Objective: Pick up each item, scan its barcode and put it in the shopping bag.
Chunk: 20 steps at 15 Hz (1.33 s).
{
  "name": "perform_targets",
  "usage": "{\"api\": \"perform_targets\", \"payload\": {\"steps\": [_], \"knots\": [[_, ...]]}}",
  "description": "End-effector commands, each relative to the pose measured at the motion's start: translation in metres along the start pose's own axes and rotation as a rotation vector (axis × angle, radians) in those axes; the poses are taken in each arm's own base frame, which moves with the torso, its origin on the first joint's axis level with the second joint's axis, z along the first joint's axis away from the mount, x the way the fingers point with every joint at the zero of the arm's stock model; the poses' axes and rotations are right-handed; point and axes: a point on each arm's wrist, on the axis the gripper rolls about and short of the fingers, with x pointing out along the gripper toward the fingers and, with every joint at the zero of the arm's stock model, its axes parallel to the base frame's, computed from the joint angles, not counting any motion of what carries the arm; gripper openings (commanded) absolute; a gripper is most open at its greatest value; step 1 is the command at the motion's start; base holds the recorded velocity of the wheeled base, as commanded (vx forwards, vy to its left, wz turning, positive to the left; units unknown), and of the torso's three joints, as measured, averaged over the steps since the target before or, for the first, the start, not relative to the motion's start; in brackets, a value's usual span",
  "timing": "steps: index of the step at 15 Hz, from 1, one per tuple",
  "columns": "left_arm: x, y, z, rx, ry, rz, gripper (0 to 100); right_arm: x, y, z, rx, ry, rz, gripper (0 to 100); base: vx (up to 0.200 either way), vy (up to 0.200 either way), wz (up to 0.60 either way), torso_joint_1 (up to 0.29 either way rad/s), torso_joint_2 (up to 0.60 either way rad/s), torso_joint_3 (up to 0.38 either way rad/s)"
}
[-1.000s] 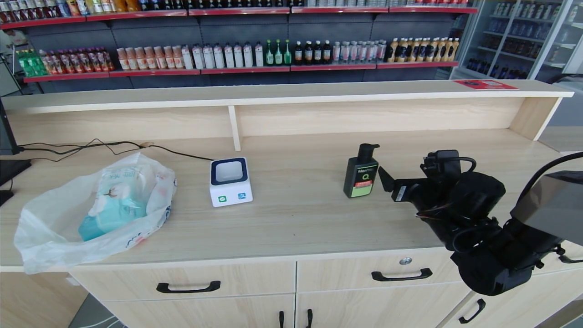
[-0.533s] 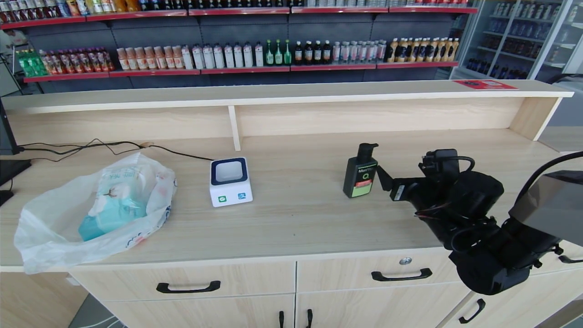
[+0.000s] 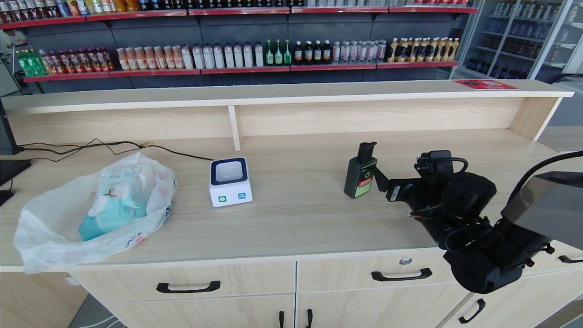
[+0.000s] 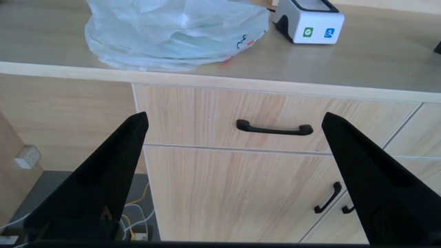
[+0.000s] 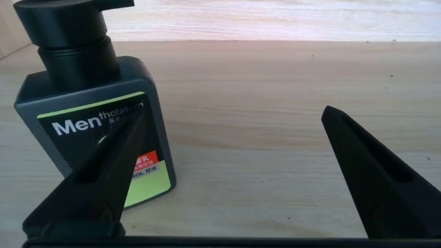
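Bottle: dark pump bottle point(image 3: 360, 175) stands upright on the table point(image 3: 296, 214), well to the right of the scanner point(image 3: 230, 181).
Right tool point(image 5: 238, 114): spread apart, gripping nothing; one finger is at the bottle's side, on the side away from the scanner.
Left tool point(image 4: 234, 120): spread wide, below the scanner's level, facing the drawers point(image 4: 272, 127).
Shopping bag point(image 3: 45, 218): lies left of the scanner, with a teal pack point(image 3: 116, 202) inside.

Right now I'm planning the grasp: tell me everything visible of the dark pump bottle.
The pump bottle is a flat, dark grey, plastic-looking flask with a black pump head and a green-and-red front label. It stands on the wooden counter, right of the scanner. The open right gripper is beside it, one finger crossing its label; contact is unclear.
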Motion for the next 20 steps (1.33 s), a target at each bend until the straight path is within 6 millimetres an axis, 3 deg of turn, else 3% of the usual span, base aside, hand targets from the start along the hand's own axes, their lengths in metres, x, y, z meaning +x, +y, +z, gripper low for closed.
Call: {"api": "perform_targets", "payload": {"steps": [1, 13, 15, 20], "knots": [[0.000, 0.000, 0.000, -0.001, 0.000, 0.000, 100, 0.003, 0.001, -0.004, -0.002, 0.003, 0.001, 100, 0.000, 0.000, 0.00, 0.000, 0.00, 0.000], [0.000, 0.000, 0.000, -0.001, 0.000, 0.000, 100, 0.021, 0.002, -0.021, 0.002, 0.002, 0.001, 100, 0.000, 0.000, 0.00, 0.000, 0.00, 0.000], [0.000, 0.000, 0.000, -0.001, 0.000, 0.000, 100, 0.016, 0.001, -0.024, 0.000, 0.022, -0.001, 100, 0.000, 0.000, 0.00, 0.000, 0.00, 0.000], [0.000, 0.000, 0.000, -0.001, 0.000, 0.000, 100, -0.002, -0.001, 0.000, 0.002, 0.005, 0.004, 100, 0.000, 0.000, 0.00, 0.000, 0.00, 0.000]]}}
